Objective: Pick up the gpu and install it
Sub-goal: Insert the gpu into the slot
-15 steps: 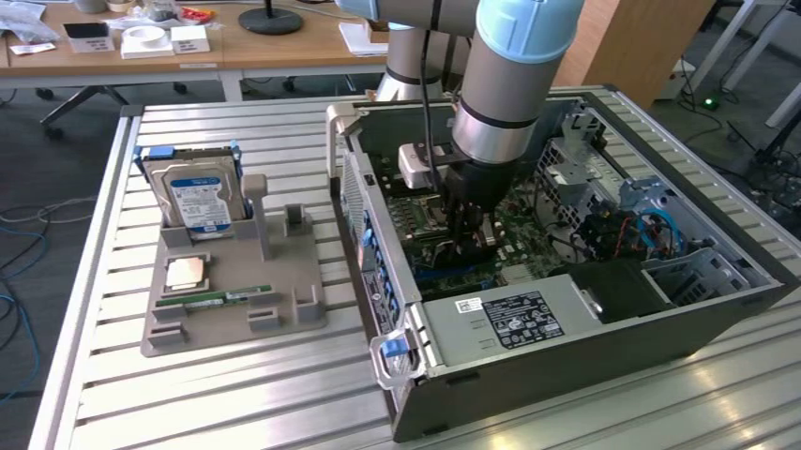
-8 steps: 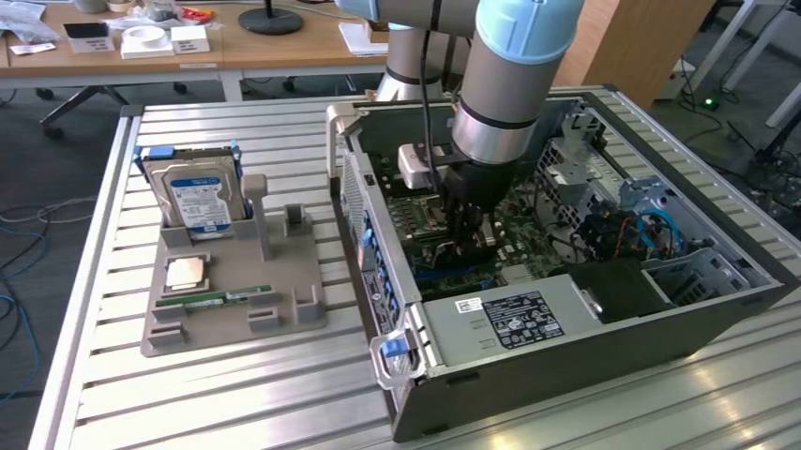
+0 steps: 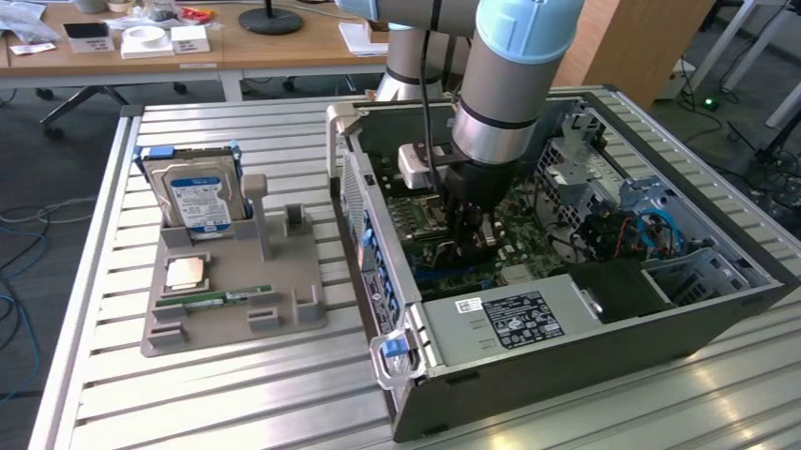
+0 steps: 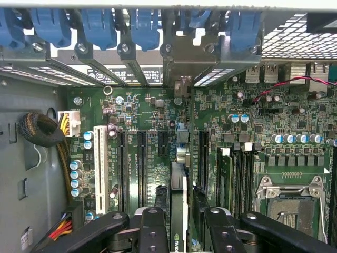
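- tool (image 3: 474,246) down inside PC case (image 3: 564,356), centre of the exterior view
- gpu (image 4: 178,200) upright, edge-on, on motherboard (image 4: 147,105) among the slots, straddled by tool
- can't tell whether tool grips it

Near end of gpu (image 4: 178,211) cropped

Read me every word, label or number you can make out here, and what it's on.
No text is readable.
Label on hard drive: too small.
Sticker on grey metal box: too small.
Slot printing on motherboard: blurred.
Mark on gpu: unreadable.
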`<action>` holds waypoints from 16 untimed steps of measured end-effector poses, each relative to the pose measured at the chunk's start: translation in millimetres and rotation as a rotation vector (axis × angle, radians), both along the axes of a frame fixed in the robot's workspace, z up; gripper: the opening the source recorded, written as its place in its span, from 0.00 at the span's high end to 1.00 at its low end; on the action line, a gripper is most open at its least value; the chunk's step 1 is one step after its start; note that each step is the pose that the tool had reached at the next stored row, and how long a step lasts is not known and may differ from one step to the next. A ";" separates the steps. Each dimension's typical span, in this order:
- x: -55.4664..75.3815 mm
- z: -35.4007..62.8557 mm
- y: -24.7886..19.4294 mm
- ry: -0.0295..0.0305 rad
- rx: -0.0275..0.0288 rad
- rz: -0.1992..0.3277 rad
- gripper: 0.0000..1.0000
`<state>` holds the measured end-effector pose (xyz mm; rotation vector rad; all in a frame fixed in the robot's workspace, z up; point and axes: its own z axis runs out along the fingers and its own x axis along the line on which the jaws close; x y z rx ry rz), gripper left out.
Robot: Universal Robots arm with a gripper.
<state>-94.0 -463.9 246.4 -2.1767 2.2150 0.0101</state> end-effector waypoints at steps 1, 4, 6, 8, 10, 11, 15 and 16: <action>0.0 0.4 0.0 0.0001 -0.0002 0.000 0.67; 0.0 3.6 0.0 0.0000 -0.0001 0.000 0.67; 0.0 5.9 0.1 -0.0001 -0.0001 0.000 0.67; 0.0 5.9 0.1 -0.0002 0.0001 0.000 0.67; 0.0 5.9 0.1 -0.0003 0.0001 0.000 0.67; 0.0 5.9 0.1 -0.0002 -0.0001 0.000 0.67; 0.0 6.1 0.2 -0.0003 -0.0015 0.000 0.67; 0.0 6.2 0.2 -0.0002 -0.0030 0.000 0.67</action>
